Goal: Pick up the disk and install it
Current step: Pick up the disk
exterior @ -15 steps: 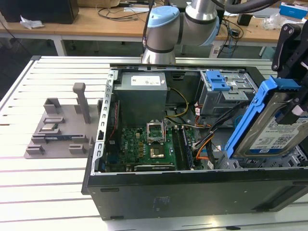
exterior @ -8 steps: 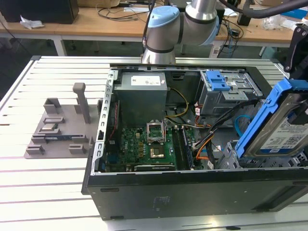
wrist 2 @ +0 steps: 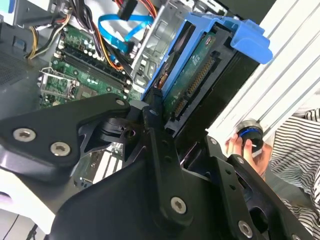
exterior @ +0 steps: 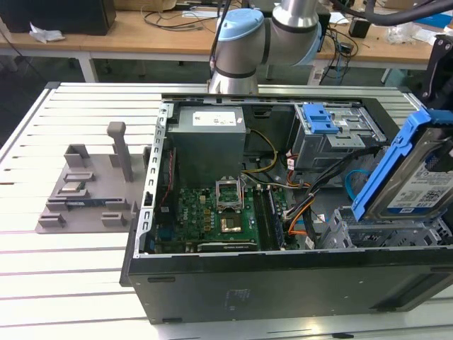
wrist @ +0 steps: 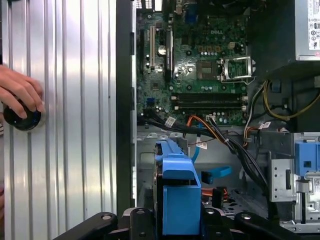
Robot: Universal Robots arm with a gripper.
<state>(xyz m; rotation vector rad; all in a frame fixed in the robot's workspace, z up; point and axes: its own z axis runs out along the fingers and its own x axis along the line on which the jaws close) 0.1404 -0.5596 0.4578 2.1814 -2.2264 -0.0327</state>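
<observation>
A workshop with wooden desks and loose cables lies behind a ribbed metal tabletop (exterior: 78,234), on which an open computer case (exterior: 283,276) lies on its side. Inside the case the green circuit board (exterior: 219,216) faces up, with a grey power box (exterior: 209,138) beyond it and a bundle of black, orange and yellow wires running toward the drive bays on the exterior view's right. A blue latch piece (exterior: 322,119) sits on top of the far bay. On the tabletop at the exterior view's left stands a grey plastic fixture (exterior: 88,188) with upright posts, right beside the case.

The disk (exterior: 417,177), a silver drive with a white-and-blue label in a bright blue frame, hangs tilted above the metal drive cage (exterior: 382,230) at the near corner of the case on the exterior view's right, its lower edge just over the cage. In the second wrist view the black hand (wrist 2: 160,125) is clamped on one end of the disk (wrist 2: 200,70), a finger (wrist 2: 162,150) pressed along its side and the connector edge exposed. In the first wrist view the blue frame of the disk (wrist: 177,195) stands edge-on between the fingers, over the cage.

A person's hand (wrist: 20,92) rests on a round black knob (wrist: 22,117) on the tabletop beside the case; a striped sleeve (wrist 2: 300,145) shows in the second wrist view.
</observation>
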